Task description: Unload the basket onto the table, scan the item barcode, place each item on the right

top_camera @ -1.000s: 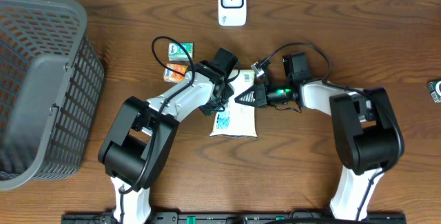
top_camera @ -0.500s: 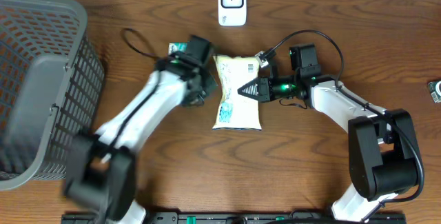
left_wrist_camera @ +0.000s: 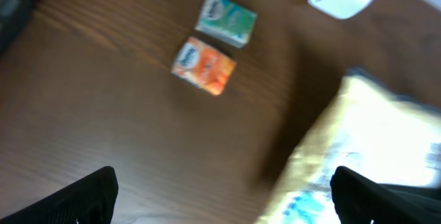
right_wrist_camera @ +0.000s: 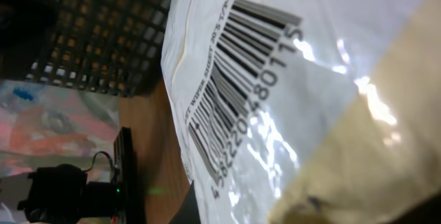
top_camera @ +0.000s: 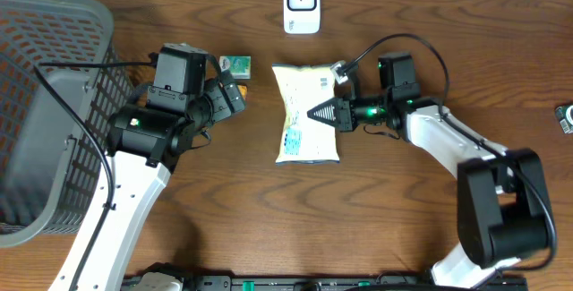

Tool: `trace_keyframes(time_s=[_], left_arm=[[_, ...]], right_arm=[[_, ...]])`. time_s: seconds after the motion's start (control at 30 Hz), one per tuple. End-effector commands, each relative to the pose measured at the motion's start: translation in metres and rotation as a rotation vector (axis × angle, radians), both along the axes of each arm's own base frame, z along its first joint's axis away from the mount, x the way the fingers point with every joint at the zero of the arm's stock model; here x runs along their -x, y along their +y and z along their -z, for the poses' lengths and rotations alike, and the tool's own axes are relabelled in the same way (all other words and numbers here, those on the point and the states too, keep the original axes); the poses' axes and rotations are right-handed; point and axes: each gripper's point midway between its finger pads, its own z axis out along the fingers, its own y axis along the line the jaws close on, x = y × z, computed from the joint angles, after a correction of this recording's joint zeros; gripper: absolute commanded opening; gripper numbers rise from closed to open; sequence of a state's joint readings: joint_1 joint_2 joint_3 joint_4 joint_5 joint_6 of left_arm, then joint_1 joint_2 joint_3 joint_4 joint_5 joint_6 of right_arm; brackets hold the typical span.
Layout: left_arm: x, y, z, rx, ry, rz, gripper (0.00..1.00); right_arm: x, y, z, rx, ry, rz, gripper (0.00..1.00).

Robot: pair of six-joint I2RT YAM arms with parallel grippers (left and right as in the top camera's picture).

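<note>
The item is a pale yellow and white bag of wet wiper sheets in the middle of the table, under the white scanner (top_camera: 302,4) at the far edge. My right gripper (top_camera: 315,114) is shut on the bag's right side. In the right wrist view the bag's barcode (right_wrist_camera: 238,79) is in the middle of the frame, and one dark fingertip (right_wrist_camera: 201,210) shows at the bottom. My left gripper (top_camera: 235,92) is open, well left of the bag and holding nothing. In the left wrist view its fingers (left_wrist_camera: 89,196) stand wide apart, with the bag (left_wrist_camera: 372,141) at the right.
A large grey mesh basket (top_camera: 54,103) fills the left of the table. A small green box (left_wrist_camera: 226,20) and an orange box (left_wrist_camera: 204,66) lie near the far edge, left of the bag. A small object (top_camera: 564,116) sits at the right edge.
My left gripper has opened, let go of the bag and swung away to the left. The right gripper keeps hold of the bag, which has shifted slightly toward the scanner.
</note>
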State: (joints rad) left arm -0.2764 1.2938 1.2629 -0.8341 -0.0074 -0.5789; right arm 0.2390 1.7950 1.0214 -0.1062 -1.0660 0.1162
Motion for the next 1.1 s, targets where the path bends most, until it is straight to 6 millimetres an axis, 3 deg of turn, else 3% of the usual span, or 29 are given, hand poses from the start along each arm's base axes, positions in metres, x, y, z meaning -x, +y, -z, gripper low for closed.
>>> trace_keyframes(time_s=[0.0,0.17,0.37,1.07], left_arm=[[0.002,0.013,0.003,-0.074,0.014,-0.014,0.98],[0.007,0.022,0.008,-0.12,0.039,-0.038,0.98],[0.008,0.051,0.005,-0.262,0.029,-0.126,0.98],[0.012,0.053,0.007,-0.273,0.045,-0.128,0.98]], right_arm=[[0.006,0.004,-0.048,-0.064,-0.161,-0.056,0.01],[0.014,0.01,-0.077,-0.049,-0.315,-0.078,0.01],[0.014,0.016,-0.088,0.006,-0.383,-0.039,0.01],[0.02,0.027,-0.081,0.016,-0.252,-0.003,0.01]])
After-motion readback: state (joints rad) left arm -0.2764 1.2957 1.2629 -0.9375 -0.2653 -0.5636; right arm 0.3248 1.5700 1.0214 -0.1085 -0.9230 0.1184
